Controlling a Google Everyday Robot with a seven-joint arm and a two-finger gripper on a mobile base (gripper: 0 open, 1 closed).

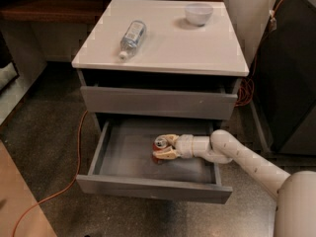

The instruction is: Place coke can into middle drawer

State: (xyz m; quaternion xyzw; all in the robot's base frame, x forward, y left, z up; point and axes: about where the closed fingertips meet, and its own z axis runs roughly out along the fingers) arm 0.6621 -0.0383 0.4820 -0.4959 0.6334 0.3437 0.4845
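The middle drawer [148, 185] is pulled out, showing its shallow grey tray. My gripper [163, 148] reaches into it from the right, with the white arm [247, 164] crossing the drawer's right side. The gripper is shut on the coke can [160, 143]. The can stands roughly upright with its silver top showing, low over the tray floor right of the middle. A cream fingertip [165, 156] lies in front of the can and hides most of its red body. I cannot tell if the can touches the floor.
A closed grey drawer front [158, 102] sits above the open drawer. On the white cabinet top [173, 48] lie a clear water bottle [132, 37] on its side and a white bowl [198, 13]. An orange cable [74, 157] runs along the floor at left. A dark cabinet [291, 68] stands at right.
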